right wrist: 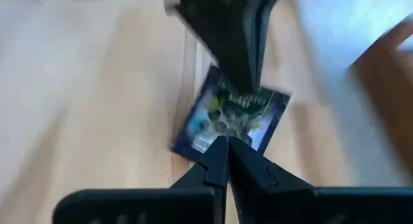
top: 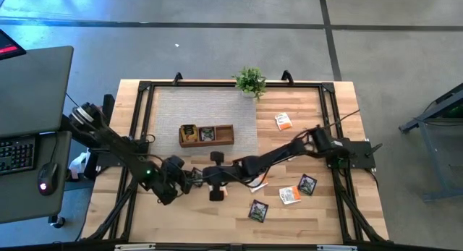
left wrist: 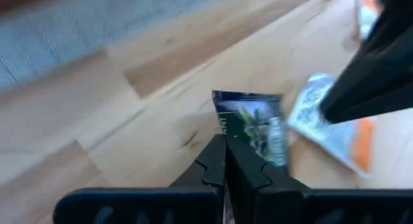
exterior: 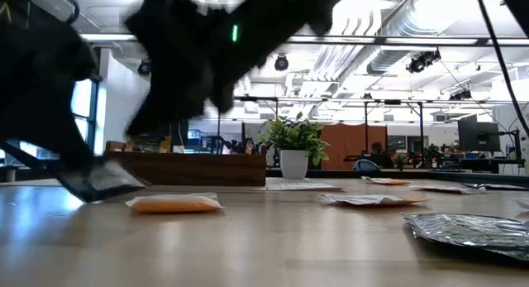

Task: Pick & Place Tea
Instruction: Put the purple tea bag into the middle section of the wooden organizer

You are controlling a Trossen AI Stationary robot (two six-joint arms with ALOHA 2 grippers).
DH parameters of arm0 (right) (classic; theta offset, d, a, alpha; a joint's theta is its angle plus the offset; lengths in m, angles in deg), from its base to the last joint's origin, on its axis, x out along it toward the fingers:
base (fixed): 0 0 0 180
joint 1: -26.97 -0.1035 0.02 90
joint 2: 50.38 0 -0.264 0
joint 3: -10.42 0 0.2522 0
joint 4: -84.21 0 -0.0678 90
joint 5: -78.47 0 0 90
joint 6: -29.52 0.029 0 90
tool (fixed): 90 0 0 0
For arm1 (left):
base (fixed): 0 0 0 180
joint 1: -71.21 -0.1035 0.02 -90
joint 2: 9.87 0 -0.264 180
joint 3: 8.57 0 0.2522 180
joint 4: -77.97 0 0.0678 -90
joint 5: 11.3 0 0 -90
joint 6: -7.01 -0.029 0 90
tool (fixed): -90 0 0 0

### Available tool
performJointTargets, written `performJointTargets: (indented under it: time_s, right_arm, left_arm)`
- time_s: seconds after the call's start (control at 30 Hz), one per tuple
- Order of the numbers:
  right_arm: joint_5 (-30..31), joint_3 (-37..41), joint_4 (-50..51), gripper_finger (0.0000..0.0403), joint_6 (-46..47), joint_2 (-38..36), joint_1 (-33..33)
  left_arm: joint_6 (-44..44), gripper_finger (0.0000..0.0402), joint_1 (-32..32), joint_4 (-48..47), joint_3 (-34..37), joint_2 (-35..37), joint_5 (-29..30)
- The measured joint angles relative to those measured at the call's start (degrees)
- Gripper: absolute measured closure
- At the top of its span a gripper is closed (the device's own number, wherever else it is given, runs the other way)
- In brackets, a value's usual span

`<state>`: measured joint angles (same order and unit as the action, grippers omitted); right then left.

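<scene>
Light wooden surface [top: 181,215] with a grey mat [top: 173,110]

On it lie a wooden tray [top: 207,134], a potted plant [top: 250,82], and loose tea sachets [top: 283,121] scattered at the right and just in front of the tray.

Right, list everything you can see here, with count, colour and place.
wooden tray: one, brown, on the mat
grey mat: one, far half of the table
potted plant: one, green, far edge
orange-and-white sachets: at least two, loose, right side and just in front of the tray
loose dark sachets: two, near right
held dark sachet: one, green print, between the grippers
keyboard, mouse: black, side desk
left gripper: shut on held dark sachet
right gripper: shut, at that sachet's edge
</scene>
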<state>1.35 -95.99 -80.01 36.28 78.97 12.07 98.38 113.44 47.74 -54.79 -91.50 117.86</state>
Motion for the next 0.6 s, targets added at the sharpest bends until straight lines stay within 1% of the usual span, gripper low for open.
performJointTargets:
  time_s: [0.07, 0.17, 0.23, 0.3, 0.37, 0.5, 0.6]
  right_arm:
    - [2.0, -0.2, 3.7, 0.0392, -0.4, -2.7, -0.3]
    - [6.2, -0.1, 11.1, 0.0393, -0.4, -5.6, -1.3]
    - [10.0, 0.0, 17.2, 0.0396, -0.3, -7.9, -2.4]
    - [13.9, -0.1, 22.5, 0.0399, 0.7, -10.6, -3.6]
    - [16.3, -0.2, 29.2, 0.04, 1.7, -13.1, -4.8]
    - [15.9, -0.2, 40.7, 0.04, 4.5, -16.6, -6.3]
    - [20.0, -0.2, 45.4, 0.0395, 8.6, -18.1, -7.2]
  left_arm:
    - [-0.4, 0.0401, -0.8, -9.1, -3.2, 2.1, 0.2]
    - [-4.3, 0.0401, -3.0, -20.6, -8.9, 4.1, 0.3]
    - [-8.3, 0.0401, -5.4, -26.9, -12.8, 4.7, 0.2]
    - [-14.5, 0.0401, -8.6, -31.2, -16.8, 4.5, 0.0]
    - [-21.2, 0.0401, -12.0, -33.4, -20.2, 4.7, -0.1]
    - [-36.2, 0.0401, -19.9, -32.5, -25.8, 4.6, -1.8]
    - [-46.1, 0.0401, -25.5, -29.7, -28.4, 4.6, -4.2]
